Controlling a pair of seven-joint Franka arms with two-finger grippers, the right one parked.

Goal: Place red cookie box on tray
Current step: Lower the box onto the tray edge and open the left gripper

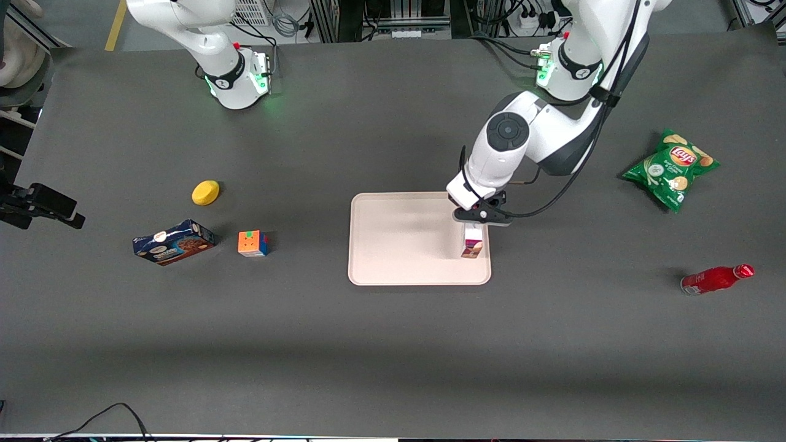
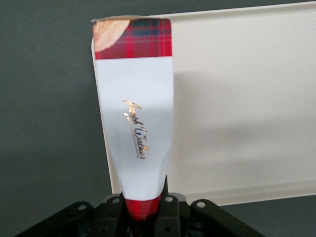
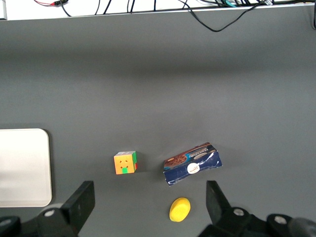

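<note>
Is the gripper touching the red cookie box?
Touching. In the left wrist view the gripper pinches the red cookie box at one end, above the tray.

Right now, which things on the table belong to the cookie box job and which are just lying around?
Part of the job:
- red cookie box, held level over the tray by the hand
- tray

Just lying about:
- blue cookie box
- puzzle cube
- yellow lump
- green chip bag
- red bottle

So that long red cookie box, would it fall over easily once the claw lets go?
Probably not. The red cookie box is held level near the tray edge, long and slim, so it would not easily tip over. The gripper visibly pinches its sides inward, suggesting thin, light cardboard.
</note>
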